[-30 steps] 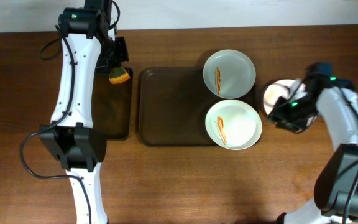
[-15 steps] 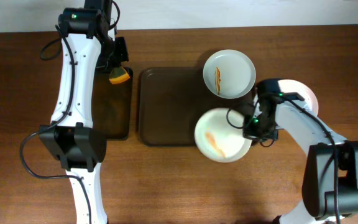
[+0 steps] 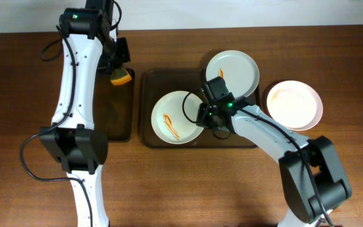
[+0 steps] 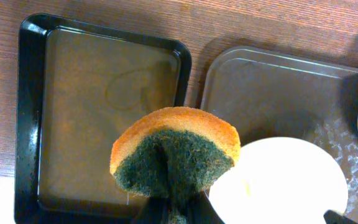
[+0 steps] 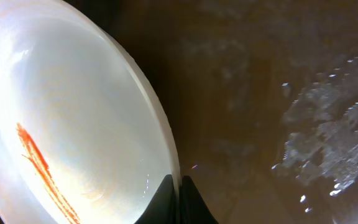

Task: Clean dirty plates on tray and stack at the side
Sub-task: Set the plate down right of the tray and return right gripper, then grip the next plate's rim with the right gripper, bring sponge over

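Observation:
The dark brown tray (image 3: 162,85) lies mid-table. My right gripper (image 3: 201,118) is shut on the right rim of a white plate (image 3: 175,117) with an orange-red smear, held over the tray; the wrist view shows the rim pinched between the fingers (image 5: 178,193) and the plate (image 5: 73,124). A second smeared plate (image 3: 232,72) rests on the tray's far right corner. A third plate (image 3: 294,104), with a faint smear, sits on the table right of the tray. My left gripper (image 3: 120,70) is shut on an orange-and-green sponge (image 4: 176,152) over the black tray (image 4: 73,112).
The narrow black tray (image 3: 112,107) lies left of the brown tray, with liquid in it. Wet patches show on the brown tray's floor (image 5: 328,137). Bare wooden table (image 3: 219,183) surrounds both trays.
My right arm has left the plate on the right, taken the near plate by its rim and carried it leftward to the tray's left side. The left arm has not moved.

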`<state>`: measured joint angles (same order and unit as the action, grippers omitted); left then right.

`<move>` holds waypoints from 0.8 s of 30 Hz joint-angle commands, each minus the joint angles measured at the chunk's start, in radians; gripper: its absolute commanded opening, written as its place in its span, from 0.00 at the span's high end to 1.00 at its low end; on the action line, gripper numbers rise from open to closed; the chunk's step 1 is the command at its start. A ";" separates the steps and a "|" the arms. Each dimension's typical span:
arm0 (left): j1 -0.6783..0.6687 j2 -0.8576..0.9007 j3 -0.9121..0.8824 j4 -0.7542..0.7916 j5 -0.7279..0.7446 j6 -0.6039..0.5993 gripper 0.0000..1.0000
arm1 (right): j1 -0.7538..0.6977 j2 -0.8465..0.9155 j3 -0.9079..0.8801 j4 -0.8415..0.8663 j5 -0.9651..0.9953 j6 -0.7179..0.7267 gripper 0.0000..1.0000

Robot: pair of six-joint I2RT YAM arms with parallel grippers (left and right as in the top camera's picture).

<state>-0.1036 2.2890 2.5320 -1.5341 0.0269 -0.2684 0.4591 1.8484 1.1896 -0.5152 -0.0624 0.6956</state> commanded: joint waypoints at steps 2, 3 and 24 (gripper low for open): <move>-0.001 -0.013 0.018 -0.001 0.004 0.012 1.00 | -0.001 0.036 0.012 0.013 0.022 0.027 0.77; -0.001 -0.013 0.018 -0.001 0.004 0.012 1.00 | -0.010 0.036 0.019 0.023 0.009 -0.037 0.73; -0.001 -0.013 0.018 0.014 0.004 0.012 1.00 | -0.065 0.449 0.648 -0.569 -0.143 -0.541 0.96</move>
<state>-0.1036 2.2890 2.5320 -1.5223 0.0269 -0.2684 0.3740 2.2959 1.8191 -1.0660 -0.2111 0.0433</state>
